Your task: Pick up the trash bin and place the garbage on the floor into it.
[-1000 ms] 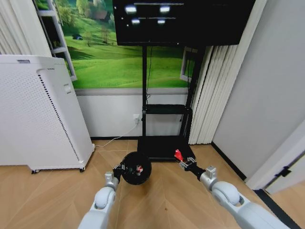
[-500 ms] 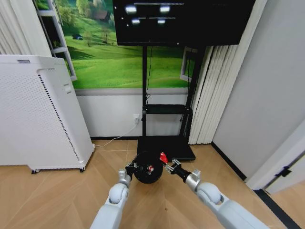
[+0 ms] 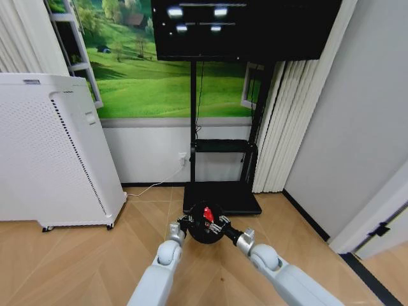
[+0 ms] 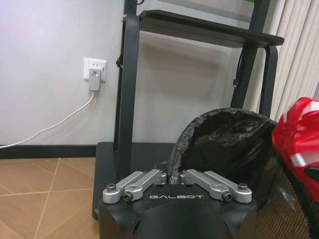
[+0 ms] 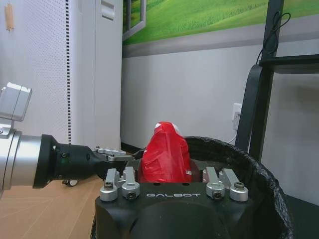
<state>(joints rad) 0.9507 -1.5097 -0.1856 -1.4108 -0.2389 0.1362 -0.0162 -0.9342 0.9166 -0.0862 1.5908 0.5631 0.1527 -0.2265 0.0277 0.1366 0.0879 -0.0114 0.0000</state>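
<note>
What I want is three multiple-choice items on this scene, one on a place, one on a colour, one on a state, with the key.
1. Where is the red wrapper?
A. Lying on the floor
B. Over the bin's opening, in the right gripper
C. On the stand's shelf

2. What colour is the bin?
A. White
B. Green
C. Black

3. What state is the left gripper in?
A. Shut on the bin's rim
B. Open, apart from the bin
C. Shut on a bottle

Key:
1 B, as the right wrist view shows the wrapper between that gripper's fingers, with the bin's mouth right behind.
2 C, as its walls and liner are black in every view.
3 A, as the left wrist view shows its fingers pinching the rim.
</note>
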